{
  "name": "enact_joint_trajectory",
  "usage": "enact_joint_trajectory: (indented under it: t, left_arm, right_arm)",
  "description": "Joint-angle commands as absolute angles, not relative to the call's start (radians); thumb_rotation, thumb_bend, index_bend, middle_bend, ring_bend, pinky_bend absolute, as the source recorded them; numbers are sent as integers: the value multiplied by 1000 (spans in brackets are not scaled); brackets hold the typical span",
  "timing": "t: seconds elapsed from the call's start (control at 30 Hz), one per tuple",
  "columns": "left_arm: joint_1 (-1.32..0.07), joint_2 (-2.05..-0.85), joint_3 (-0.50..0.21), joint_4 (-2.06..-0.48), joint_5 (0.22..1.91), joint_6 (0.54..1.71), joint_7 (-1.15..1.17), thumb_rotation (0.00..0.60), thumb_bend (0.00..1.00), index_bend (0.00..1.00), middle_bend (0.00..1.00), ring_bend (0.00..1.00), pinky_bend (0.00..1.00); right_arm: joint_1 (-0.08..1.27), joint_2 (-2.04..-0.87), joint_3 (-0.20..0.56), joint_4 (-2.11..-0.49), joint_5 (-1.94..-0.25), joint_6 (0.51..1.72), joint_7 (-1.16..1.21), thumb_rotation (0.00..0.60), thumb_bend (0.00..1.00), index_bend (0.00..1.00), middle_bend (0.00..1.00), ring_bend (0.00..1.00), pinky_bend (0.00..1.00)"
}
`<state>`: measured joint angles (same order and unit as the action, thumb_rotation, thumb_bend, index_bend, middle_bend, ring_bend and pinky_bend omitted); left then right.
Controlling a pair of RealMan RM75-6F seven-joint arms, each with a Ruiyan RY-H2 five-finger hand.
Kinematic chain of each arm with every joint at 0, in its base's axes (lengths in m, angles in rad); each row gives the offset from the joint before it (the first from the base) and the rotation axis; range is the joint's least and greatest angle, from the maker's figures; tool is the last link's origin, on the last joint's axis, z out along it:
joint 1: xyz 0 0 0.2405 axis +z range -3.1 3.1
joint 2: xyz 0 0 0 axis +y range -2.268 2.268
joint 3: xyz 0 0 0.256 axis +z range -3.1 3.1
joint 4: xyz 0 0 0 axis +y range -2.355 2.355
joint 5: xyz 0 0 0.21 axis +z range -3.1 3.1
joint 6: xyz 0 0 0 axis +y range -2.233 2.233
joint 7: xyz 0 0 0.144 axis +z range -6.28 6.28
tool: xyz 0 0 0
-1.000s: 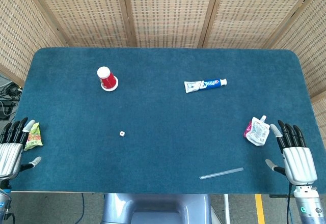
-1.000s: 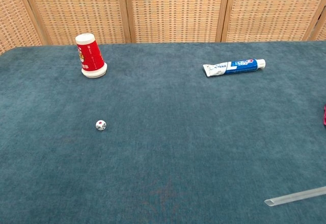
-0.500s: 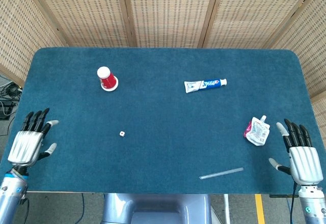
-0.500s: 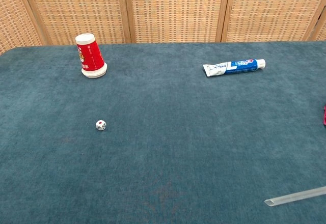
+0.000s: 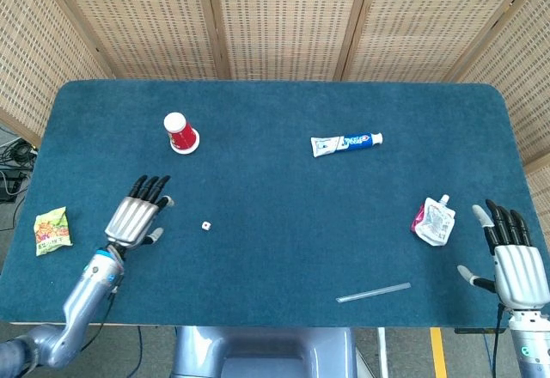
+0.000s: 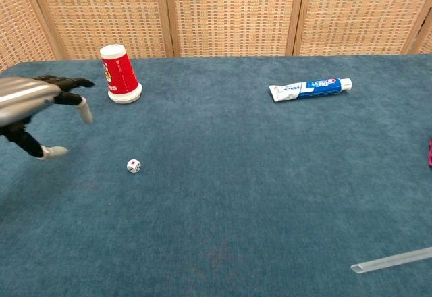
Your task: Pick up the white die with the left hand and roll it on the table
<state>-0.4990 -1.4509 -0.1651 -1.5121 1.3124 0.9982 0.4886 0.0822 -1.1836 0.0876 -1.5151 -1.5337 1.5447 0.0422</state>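
The small white die (image 5: pixel 206 225) (image 6: pixel 133 166) lies on the blue table, left of the middle, a red pip on top. My left hand (image 5: pixel 137 213) (image 6: pixel 37 104) hovers open over the table to the die's left, fingers spread and pointing away from me, holding nothing. A gap separates it from the die. At the near right edge of the table my right hand (image 5: pixel 512 258) is open and empty; the chest view does not show it.
An upturned red paper cup (image 5: pixel 180 131) (image 6: pixel 119 73) stands behind the die. A toothpaste tube (image 5: pixel 345 143) (image 6: pixel 310 88) lies right of centre. A white pouch (image 5: pixel 433 221), a clear straw (image 5: pixel 373 292) (image 6: pixel 391 260) and a snack packet (image 5: pixel 51 229) lie near the table's edges.
My left hand has swung in from the table's left edge toward the die, uncovering the snack packet. The right hand has drifted slightly to the right. The die has not moved.
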Motion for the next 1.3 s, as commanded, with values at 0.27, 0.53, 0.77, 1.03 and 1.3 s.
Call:
enact_joint_trajectory:
  t: [0.27,0.53,0.77,1.03,1.3]
  left_arm:
    - [-593,-1548,-178,-1440,1253,920,560,600,303,415,0,0,0]
    - [-636,-1596,-166,-1402,1205,882,603,600,303,414,0,0,0]
    - [-665,-1634,-159,-1377,1167,869,635,600,303,438,0,0,0]
    - [-685,-1668,-148,-1351,1135,878,660,600,303,447,0,0,0]
    - [-706,-1687,-140,-1336,1112,882,659,600,339,508,0,0,0]
  right_arm:
    - [80,-1183,102,-1490,-1506,1542,90,600,88,53,0,0,0]
    - [77,-1183,107,-1476,-1499,1544,122,600,88,53,0,0,0]
    - [77,-1182,110,-1464,-1497,1544,149,600,88,53,0,0,0]
    - [77,-1182,113,-1456,-1494,1542,169,600,87,53,0,0,0]
    - [78,-1186,112,-1451,-1497,1541,171,600,87,53,0,0,0]
